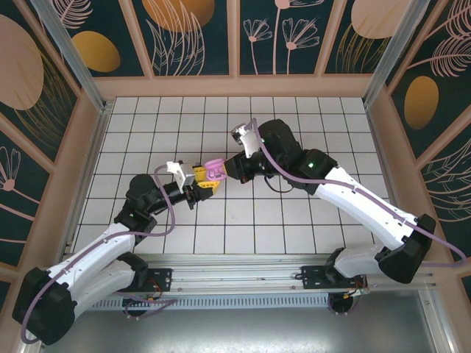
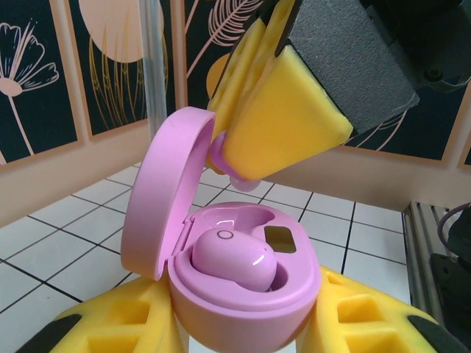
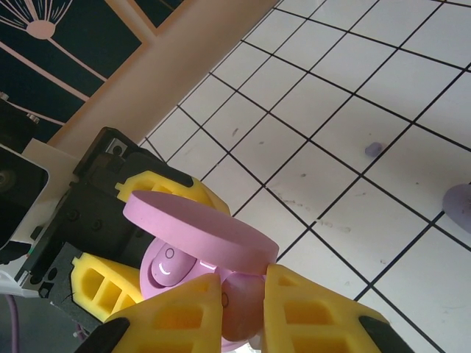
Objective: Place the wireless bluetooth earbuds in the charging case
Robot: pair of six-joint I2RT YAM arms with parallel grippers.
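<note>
The pink charging case (image 2: 250, 309) is held off the tiled floor with its lid (image 2: 158, 191) swung open to the left. My left gripper (image 2: 246, 327) is shut on the case body, with a yellow finger on each side. One earbud (image 2: 235, 257) sits in the near socket, and the far socket (image 2: 246, 215) is bare. My right gripper (image 3: 246, 294) is shut on a second earbud (image 3: 246, 305) just above the case's back rim. In the left wrist view this earbud (image 2: 237, 173) peeks out under the right gripper's yellow fingers (image 2: 287, 110). From above, both grippers (image 1: 206, 182) (image 1: 225, 170) meet at the case (image 1: 214, 169).
A tiny purple nub (image 3: 373, 149) lies loose on the white tiles. A pale lilac object (image 3: 460, 202) is cut off by the right edge of the right wrist view. Peach wooden walls (image 1: 235, 87) fence the tiled floor (image 1: 309, 125).
</note>
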